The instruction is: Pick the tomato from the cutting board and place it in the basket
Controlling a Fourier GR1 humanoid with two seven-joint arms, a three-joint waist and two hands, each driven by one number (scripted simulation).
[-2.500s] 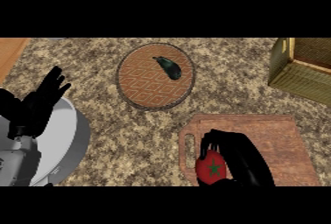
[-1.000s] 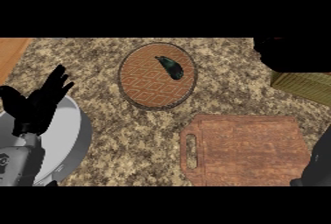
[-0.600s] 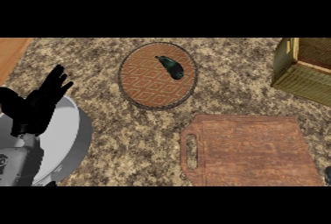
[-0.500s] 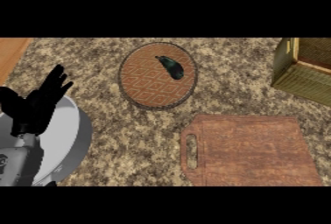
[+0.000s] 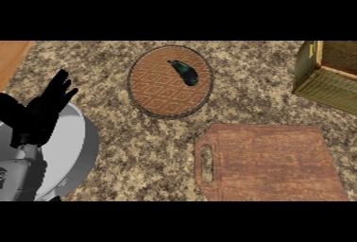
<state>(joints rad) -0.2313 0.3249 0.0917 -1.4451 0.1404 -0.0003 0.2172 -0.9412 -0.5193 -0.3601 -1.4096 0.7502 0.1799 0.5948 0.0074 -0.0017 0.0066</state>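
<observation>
Black fingers of the left hand are held straight, resting, nothing grasped. Far to its right, the brown wooden cutting board lies bare; the tomato is unseen, presumably inside the olive woven basket.

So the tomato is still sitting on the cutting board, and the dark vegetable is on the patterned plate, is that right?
Not quite. The head view shows the cutting board bare, with no tomato on it or anywhere else in sight. The rest holds: the dark vegetable lies on the patterned plate.
</observation>
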